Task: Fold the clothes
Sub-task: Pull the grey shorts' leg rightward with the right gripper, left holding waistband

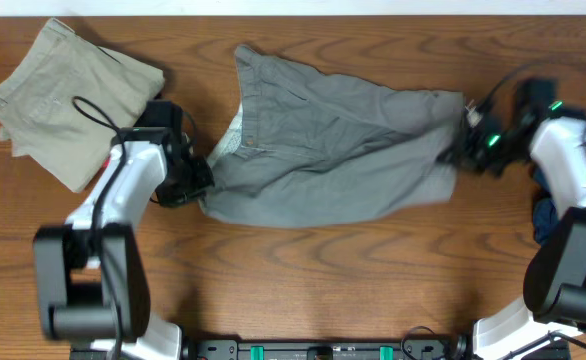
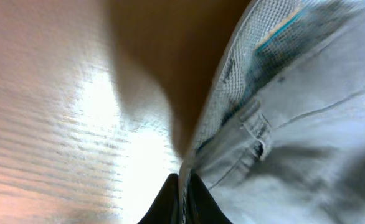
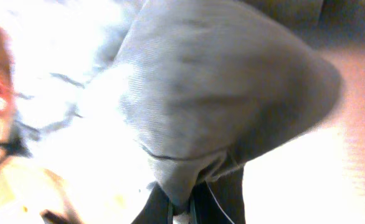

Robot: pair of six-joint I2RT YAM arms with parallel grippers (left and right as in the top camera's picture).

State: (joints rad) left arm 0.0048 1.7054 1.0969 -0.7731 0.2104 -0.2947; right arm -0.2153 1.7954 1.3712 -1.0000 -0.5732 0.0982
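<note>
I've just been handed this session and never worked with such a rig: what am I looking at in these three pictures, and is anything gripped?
The top picture looks down on a wooden table with two white robot arms. The other two come from cameras on each wrist. Grey shorts lie spread in the middle; beige shorts lie at one far corner, and dark blue clothing sits beside the right arm. The left gripper has its jaws shut on the shorts' waistband end. The right gripper has its jaws shut on the leg end.

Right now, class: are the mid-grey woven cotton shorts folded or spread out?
Mostly spread: the mid-grey woven cotton shorts lie wide across the table, each end pinched by a gripper.
</note>
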